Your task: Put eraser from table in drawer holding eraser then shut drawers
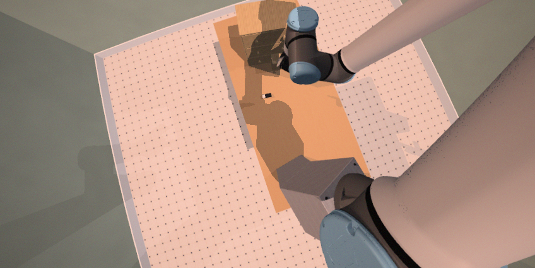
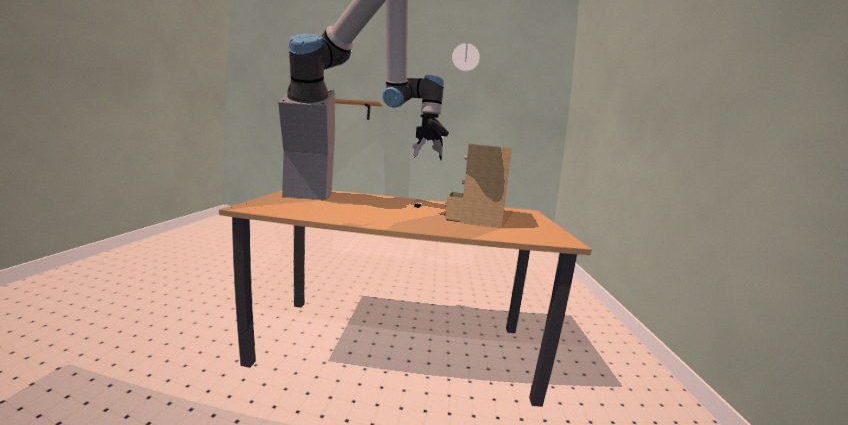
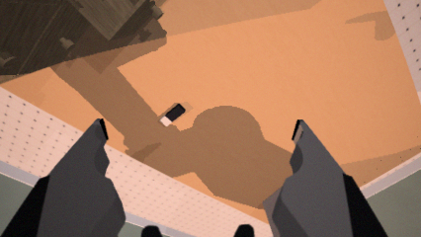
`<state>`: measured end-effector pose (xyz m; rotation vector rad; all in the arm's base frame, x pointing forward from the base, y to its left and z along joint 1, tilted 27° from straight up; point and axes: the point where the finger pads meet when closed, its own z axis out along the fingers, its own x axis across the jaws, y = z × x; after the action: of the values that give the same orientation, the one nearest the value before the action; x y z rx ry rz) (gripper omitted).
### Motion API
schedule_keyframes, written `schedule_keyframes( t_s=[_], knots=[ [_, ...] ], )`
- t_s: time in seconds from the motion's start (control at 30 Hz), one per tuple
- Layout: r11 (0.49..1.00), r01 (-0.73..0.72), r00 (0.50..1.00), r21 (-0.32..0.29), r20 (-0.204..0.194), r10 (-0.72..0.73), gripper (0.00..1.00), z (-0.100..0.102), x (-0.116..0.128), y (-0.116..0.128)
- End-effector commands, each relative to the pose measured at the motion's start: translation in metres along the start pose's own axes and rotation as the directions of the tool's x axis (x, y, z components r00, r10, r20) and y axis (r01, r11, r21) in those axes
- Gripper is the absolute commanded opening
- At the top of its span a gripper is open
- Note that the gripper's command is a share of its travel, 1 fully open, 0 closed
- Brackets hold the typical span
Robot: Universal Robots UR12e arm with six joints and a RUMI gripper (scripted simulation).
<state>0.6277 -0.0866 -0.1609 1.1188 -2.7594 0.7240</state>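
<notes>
While the arm (image 2: 394,22) reaches down from the top of the exterior view, the gripper (image 2: 428,148) hangs in the air above the table (image 2: 380,224), left of the wooden chest (image 2: 484,182) and well clear of it — its fingers spread wide with nothing between them. In the wrist view the two grey fingers frame the lower corners, and the eraser (image 3: 173,115) lies between them toward the middle of the frame, a small black block with a white end, flat on the orange top at the edge of a shadow. The chest (image 3: 59,35) fills the upper left there. From above, the eraser (image 1: 265,95) sits just below the chest (image 1: 262,21), near the table's left edge. The chest's lowest drawer (image 2: 459,207) juts out to the left — its contents cannot be made out.
</notes>
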Motion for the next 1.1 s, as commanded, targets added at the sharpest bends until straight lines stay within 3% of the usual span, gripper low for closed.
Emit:
schedule_keyframes(
  t_s=[0.0,0.33,0.77,1.07],
  knots=[
    [0.962,0.275,0.961,0.005,0.02,-0.275,1.0,-0.002,-0.007,-0.004],
    [0.863,0.506,0.862,0.012,0.019,-0.506,1.0,-0.002,-0.015,-0.008],
    [0.788,0.615,0.788,0.015,0.018,-0.615,1.0,-0.003,-0.021,-0.01],
    [0.77,0.638,0.769,0.013,0.017,-0.638,1.0,-0.003,-0.02,-0.008]
  ],
)
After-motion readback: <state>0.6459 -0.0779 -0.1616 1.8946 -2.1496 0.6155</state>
